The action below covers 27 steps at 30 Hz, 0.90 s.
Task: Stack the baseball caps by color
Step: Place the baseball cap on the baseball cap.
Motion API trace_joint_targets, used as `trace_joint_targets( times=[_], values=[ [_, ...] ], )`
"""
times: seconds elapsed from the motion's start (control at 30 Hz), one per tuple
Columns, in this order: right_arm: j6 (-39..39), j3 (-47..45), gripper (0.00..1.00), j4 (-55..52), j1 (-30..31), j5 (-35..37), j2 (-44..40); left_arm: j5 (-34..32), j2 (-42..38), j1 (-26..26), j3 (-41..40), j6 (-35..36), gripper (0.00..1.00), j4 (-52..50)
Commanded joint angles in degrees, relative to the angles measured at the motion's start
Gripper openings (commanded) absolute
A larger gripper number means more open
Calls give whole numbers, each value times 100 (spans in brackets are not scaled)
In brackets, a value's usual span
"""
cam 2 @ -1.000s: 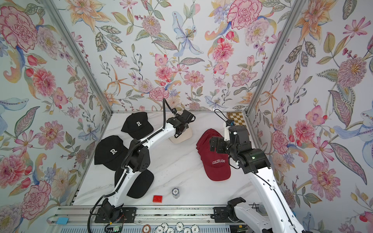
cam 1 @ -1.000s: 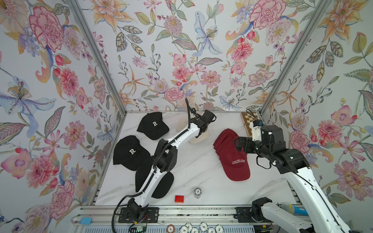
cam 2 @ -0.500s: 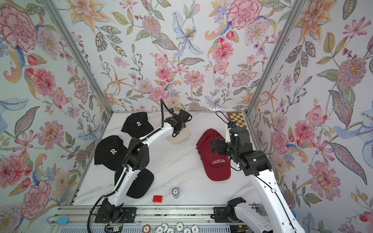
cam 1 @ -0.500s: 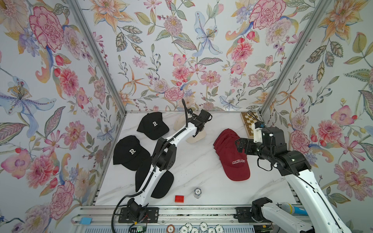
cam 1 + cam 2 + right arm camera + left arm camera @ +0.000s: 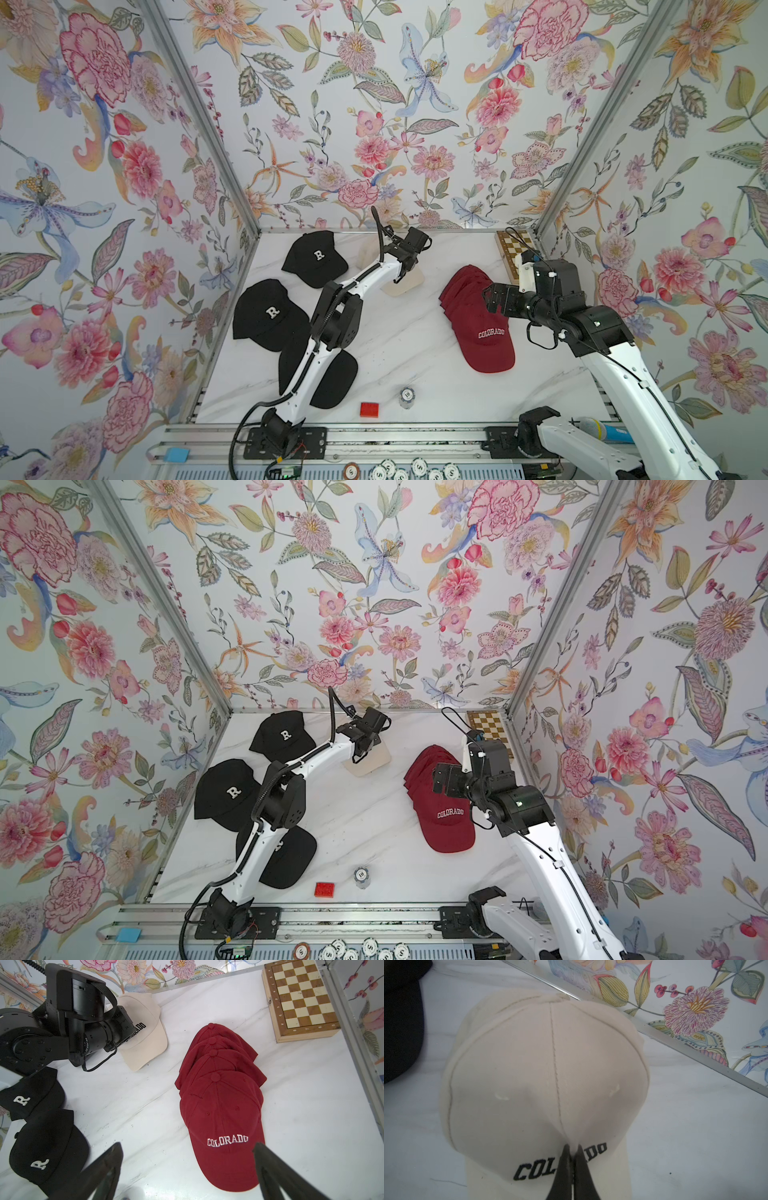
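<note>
White marble table [image 5: 415, 345], floral walls [image 5: 374, 104]: black caps [image 5: 270, 311] at frame left, a cream cap [image 5: 409, 282] upper middle, stacked maroon caps [image 5: 469, 316] right. Both top views half hide the cream cap behind the left arm [image 5: 365, 278]; the left wrist view shows the left gripper [image 5: 572, 1152] clenched on its front. The right gripper [image 5: 187, 1147] is spread wide, holding nothing.

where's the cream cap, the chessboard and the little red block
cream cap [image 5: 529, 1068]: left wrist view, on the front panel of the crown
chessboard [image 5: 299, 995]: right wrist view, on the checkered top
red block [image 5: 369, 409]: in a top view, on its upper face
</note>
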Motion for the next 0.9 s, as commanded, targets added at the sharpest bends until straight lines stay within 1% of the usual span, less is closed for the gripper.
trace_joint_targets(
  times=[0.0,0.13,0.23,0.37,0.5,0.63,0.87],
  values=[
    [132,139,99,-105,-17,104,-1,348,339,61,-175,313,0,-146],
    [244,74,99,-128,3,122,-108,783,478,59,-175,738,0,28],
    [306,22,99,-165,11,135,-197,944,554,42,-205,941,0,-13],
    [361,-21,99,-225,26,170,-282,991,459,-2,-491,1193,0,60],
    [413,-56,99,-261,44,182,-370,1011,200,-60,-928,1576,0,351],
    [494,-112,99,-295,75,191,-476,906,-67,-164,-1300,1921,0,564],
    [607,-142,99,-464,169,285,-715,975,-246,-312,-1572,2090,0,659]
  ],
)
